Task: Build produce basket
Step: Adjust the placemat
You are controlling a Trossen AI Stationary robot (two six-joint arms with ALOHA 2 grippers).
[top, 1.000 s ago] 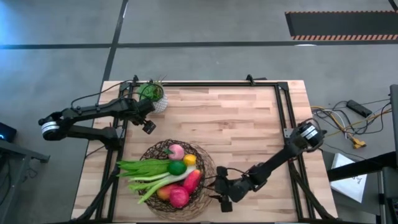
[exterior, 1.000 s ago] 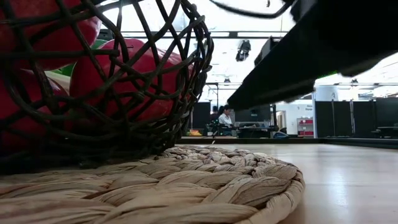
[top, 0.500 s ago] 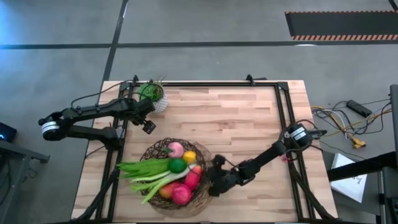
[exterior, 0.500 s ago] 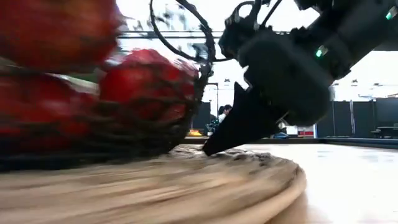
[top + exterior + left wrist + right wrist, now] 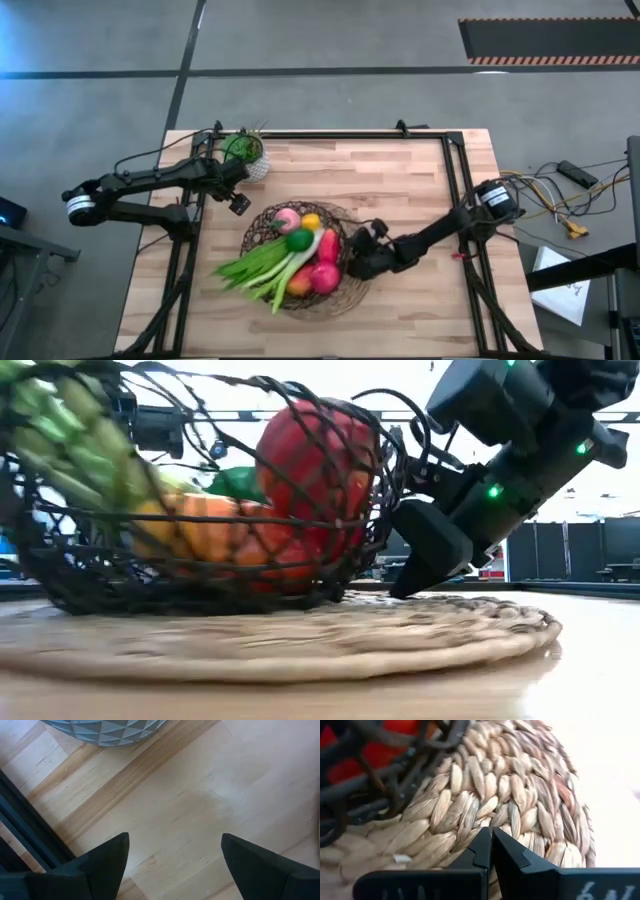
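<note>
The dark wicker basket [image 5: 262, 228] sits on a round woven straw mat [image 5: 352, 298] in the middle of the table. It holds the produce: a green leafy bunch [image 5: 252, 268], a leek [image 5: 292, 268], a lime [image 5: 298, 240], a peach [image 5: 287, 219], a lemon [image 5: 311, 221] and red fruits [image 5: 326, 275]. My right gripper [image 5: 352, 262] is shut, low at the basket's right side, with its tips on the mat [image 5: 520, 785]. My left gripper [image 5: 238, 203] is open and empty above the table, beside the potted plant [image 5: 245, 152]. My right gripper touches the mat's top [image 5: 470, 827] with its shut fingertips, near the mat's right rim and close beside the basket's wall [image 5: 385, 510]. The fingers slant down from the table's right side [image 5: 425, 550]. The mat lies flat on the table under the basket.
A green plant in a white faceted pot [image 5: 110, 730] stands at the far left corner. A black frame [image 5: 455, 170] runs along the table's far and side edges. Bare wood [image 5: 380, 180] lies between the basket and the far edge.
My right gripper has dropped onto the mat and gone from the near edge toward the far edge. The mat and basket have slid with it toward the far right and turned about. The greens pointed left and now point toward the near-left corner.
</note>
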